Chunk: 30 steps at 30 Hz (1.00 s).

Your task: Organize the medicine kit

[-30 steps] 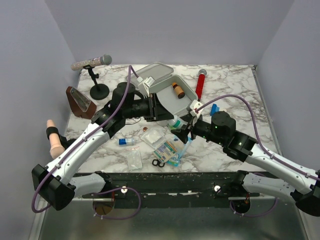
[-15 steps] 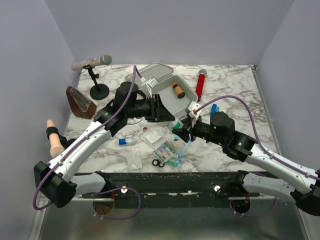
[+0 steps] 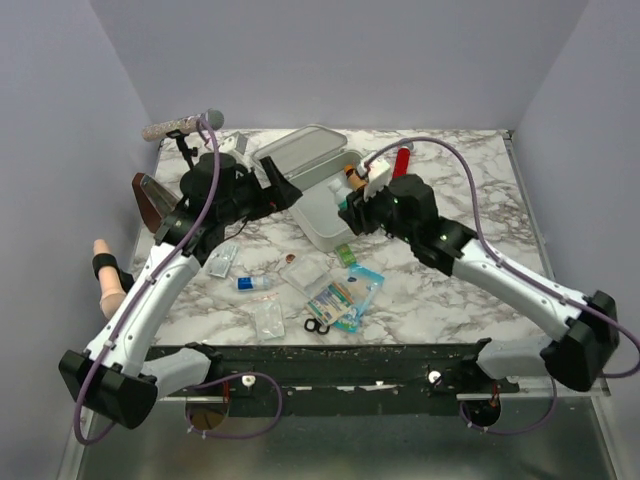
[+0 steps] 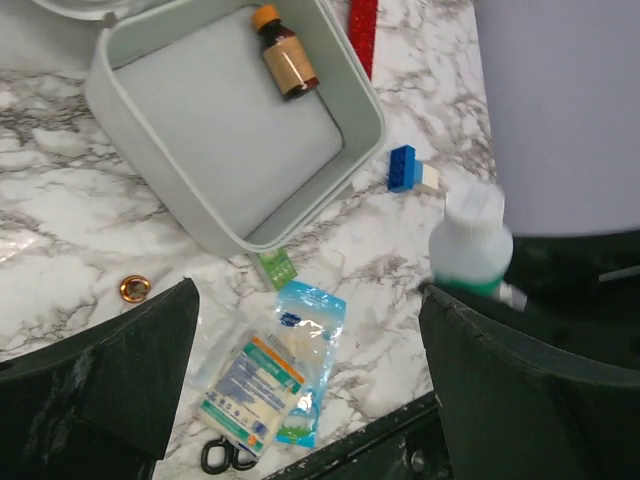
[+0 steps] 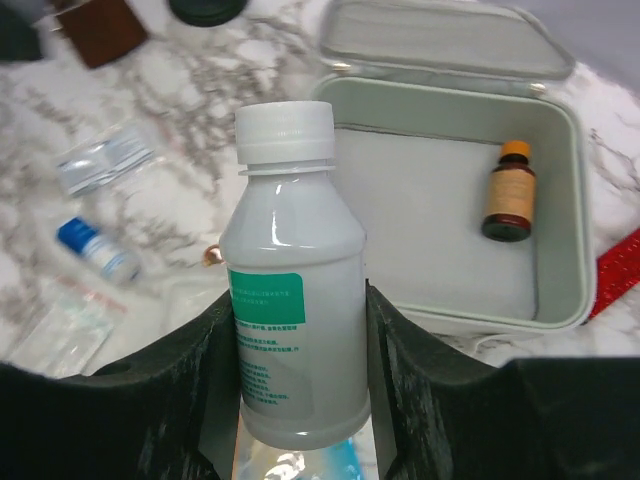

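Top external view, bench stock, by size.

- bench (image 3: 490, 165): marble-patterned, carrying all the items below.
- medicine kit (image 3: 318, 215): pale grey tin with rounded corners, at the far middle of the bench between the two tools; lid (image 3: 300, 152) hinged back and lying open on the far-left side.
- left tool (image 3: 287, 188): fingers spread wide, holding nothing, just left of the kit.
- right tool (image 5: 300, 340): clamped on the white bottle, one finger against each side of it.
- white bottle (image 5: 290, 280): green label, white screw cap, upright in the right wrist view, held beside the open kit.
- microphone (image 3: 185, 126): on a small round-based stand at the far-left corner.
- red cylinder (image 3: 402, 157): lying on the bench just right of the kit.
- printed packets (image 3: 345, 292): overlapping, near the front middle, close to the kit's near corner.
- brown bottle (image 5: 508, 192): orange cap, lying on the floor of the kit by its right wall.
- scissors (image 3: 316, 326): black handles, touching the packets' near edge.
- blue-capped vial (image 3: 250, 284): lying left of the packets.
- blue block (image 4: 403, 168): near the kit's right corner.
- green tab (image 4: 277, 267): just beside the kit's near corner.
- copper disc (image 4: 134, 289): near the kit's near-left wall.
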Tool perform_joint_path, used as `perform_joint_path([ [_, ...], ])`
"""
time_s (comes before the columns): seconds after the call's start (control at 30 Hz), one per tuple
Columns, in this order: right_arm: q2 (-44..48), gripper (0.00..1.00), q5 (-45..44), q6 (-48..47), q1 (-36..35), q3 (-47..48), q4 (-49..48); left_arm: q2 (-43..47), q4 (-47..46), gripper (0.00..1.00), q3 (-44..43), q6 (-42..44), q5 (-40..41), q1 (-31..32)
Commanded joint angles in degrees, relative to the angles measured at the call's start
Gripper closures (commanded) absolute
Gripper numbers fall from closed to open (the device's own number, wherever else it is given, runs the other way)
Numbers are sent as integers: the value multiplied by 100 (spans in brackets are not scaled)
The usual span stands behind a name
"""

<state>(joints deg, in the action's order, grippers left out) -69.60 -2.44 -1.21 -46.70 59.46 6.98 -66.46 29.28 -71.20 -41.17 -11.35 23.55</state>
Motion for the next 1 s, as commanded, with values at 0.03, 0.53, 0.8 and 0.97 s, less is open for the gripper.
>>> perform_joint_path([
  [0.03, -1527, 67, -72, 341, 951, 1170, 233, 1001, -26, 3, 755, -128, 1021, -44],
  [0.53, -5158, 64, -415, -415, 1268, 4257, 1481, 1838, -230, 5, 2163, -155, 687, -35],
  [0.8, -5695, 63, -740, -239, 1391, 4670, 1762, 1689, -124, 5, 2172, 30, 845, -44],
  [0.97, -6047, 56, -706, -178, 1470, 5145, 1991, 1487, -106, 5, 2189, 74, 845, -35],
])
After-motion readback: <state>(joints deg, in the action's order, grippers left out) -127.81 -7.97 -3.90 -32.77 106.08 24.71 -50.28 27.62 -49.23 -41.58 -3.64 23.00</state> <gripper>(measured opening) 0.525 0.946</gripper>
